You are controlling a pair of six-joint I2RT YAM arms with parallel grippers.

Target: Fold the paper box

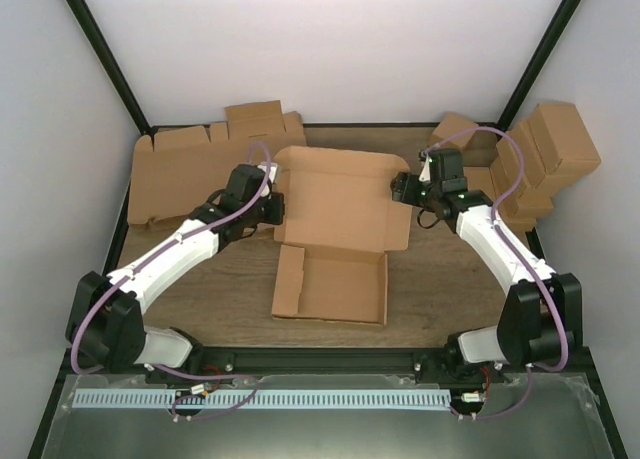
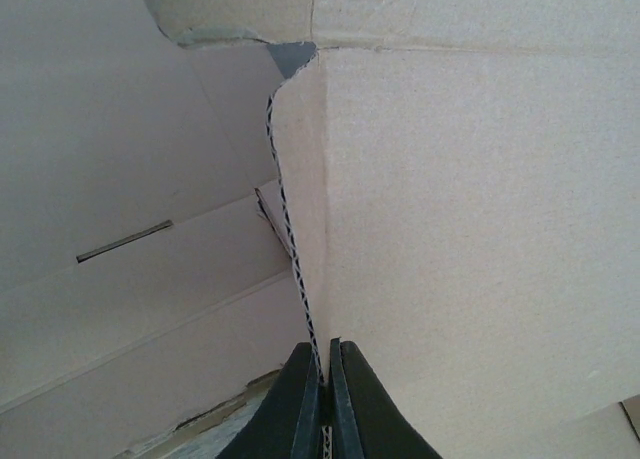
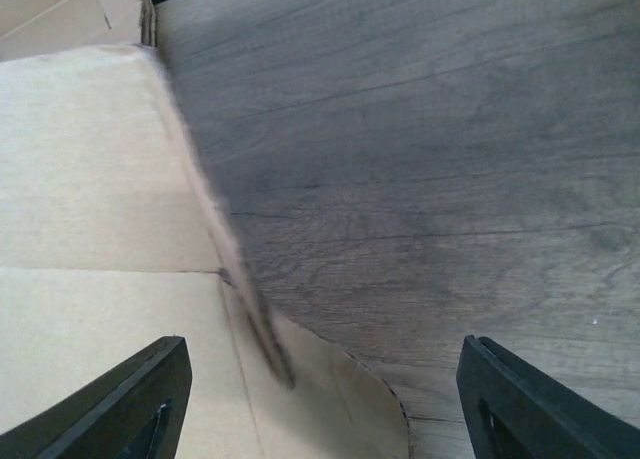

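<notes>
Firmly, left gripper (image 2: 325,354) pinches the corrugated paper box (image 1: 338,207) edge; right gripper (image 3: 322,364) gapes.

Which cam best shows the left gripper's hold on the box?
Left wrist: left gripper shut on a paper box edge, close up. Top external shows the whole box, pinch hidden. Right wrist shows only the opposite side.

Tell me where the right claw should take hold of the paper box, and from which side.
Probably the thin right side flap of the paper box, approached from the right. Its edge sits slightly raised between the fingers of the open right claw, and the left claw is shut on the opposite edge, steadying the sheet.
</notes>
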